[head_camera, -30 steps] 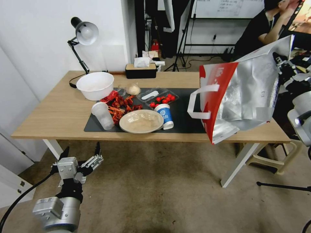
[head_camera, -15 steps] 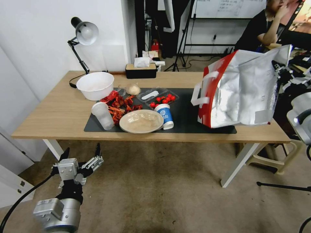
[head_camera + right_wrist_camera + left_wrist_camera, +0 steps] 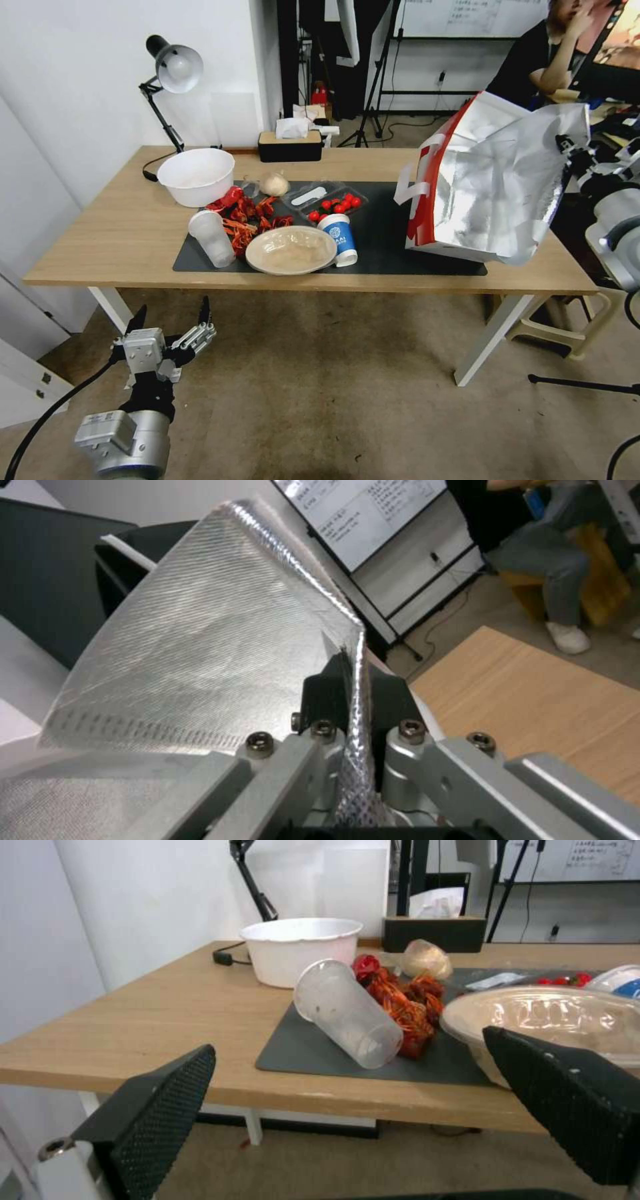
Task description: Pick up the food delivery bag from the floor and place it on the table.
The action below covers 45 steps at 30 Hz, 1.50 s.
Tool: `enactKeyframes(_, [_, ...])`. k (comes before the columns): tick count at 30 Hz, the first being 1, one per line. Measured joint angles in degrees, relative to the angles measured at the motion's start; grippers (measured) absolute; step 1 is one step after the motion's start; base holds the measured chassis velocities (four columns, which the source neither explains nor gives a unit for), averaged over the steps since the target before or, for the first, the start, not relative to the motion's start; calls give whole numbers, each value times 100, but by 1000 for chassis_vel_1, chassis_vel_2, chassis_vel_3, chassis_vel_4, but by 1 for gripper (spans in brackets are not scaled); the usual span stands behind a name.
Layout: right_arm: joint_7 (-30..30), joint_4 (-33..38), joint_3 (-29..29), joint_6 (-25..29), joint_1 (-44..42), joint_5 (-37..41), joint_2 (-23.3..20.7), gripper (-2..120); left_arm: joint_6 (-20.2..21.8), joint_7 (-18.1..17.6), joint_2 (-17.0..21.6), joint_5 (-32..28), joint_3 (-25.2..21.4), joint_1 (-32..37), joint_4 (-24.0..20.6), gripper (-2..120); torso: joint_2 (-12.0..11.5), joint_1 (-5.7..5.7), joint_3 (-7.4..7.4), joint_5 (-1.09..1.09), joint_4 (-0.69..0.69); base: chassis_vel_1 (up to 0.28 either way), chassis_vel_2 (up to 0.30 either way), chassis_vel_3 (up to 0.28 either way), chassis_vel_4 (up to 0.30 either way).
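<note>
food delivery bag (image 3: 497, 180) is off the floor (image 3: 347, 393) and down on the desk (image 3: 127, 227), at the 3 o'clock end. Base sits partly on the dark mat (image 3: 383, 227), foil side bulging past the mat's 3 o'clock end. It's leaning, mouth tipped toward 2 o'clock, white strap handle (image 3: 413, 190) hanging on the 9 o'clock face.

right gripper (image 3: 353, 690): jaws closed on the bag's foil rim, thin fold pinched between the two black pads. In the head view it's at the bag's top corner, about 3 o'clock of the bag.

Step, as I read it: placement, bag landed but not released. Looks like the grip is part of what props it up.

Next move calls for: square the bag so the base sits flat and fully on the desk, then open the jaws and clear the rim without dragging it. Risk is the bag slumping off the near edge once let go.

Neighbours at 9 o'clock of the bag: blue paper cup (image 3: 338, 239), tomato tray (image 3: 333, 200), lidded bowl (image 3: 291, 250). All apart from the bag.

left gripper (image 3: 168, 319): idle, low in front of the desk near its 7 o'clock corner, jaws wide apart, holding nothing.
</note>
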Motion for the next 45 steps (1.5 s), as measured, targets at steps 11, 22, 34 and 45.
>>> enactKeyframes(11, [-149, -60, -35, 50, 103, -348, 8, 38, -88, -10, -28, 138, 120, 83, 2, 100, 0, 0, 0, 1, 0, 0, 0, 0, 0])
enactKeyframes(22, [-410, 12, 15, 120, 35, -483, -98, 77, -123, -12, -91, 180, 129, 137, -55, 100, 0, 0, 0, 0, 0, 0, 0, 0, 0])
enactKeyframes(34, [-609, 205, 161, 106, -257, -560, -137, 100, -143, 34, -135, 206, 91, 287, -183, 100, -1, -1, 0, 1, 0, 0, 0, 0, 0])
enactKeyframes(45, [-1052, 317, 242, 125, -571, -1336, -157, 100, -150, 39, -139, 197, 39, 306, -240, 100, 0, -1, -1, 0, 0, 0, 0, 0, 0])
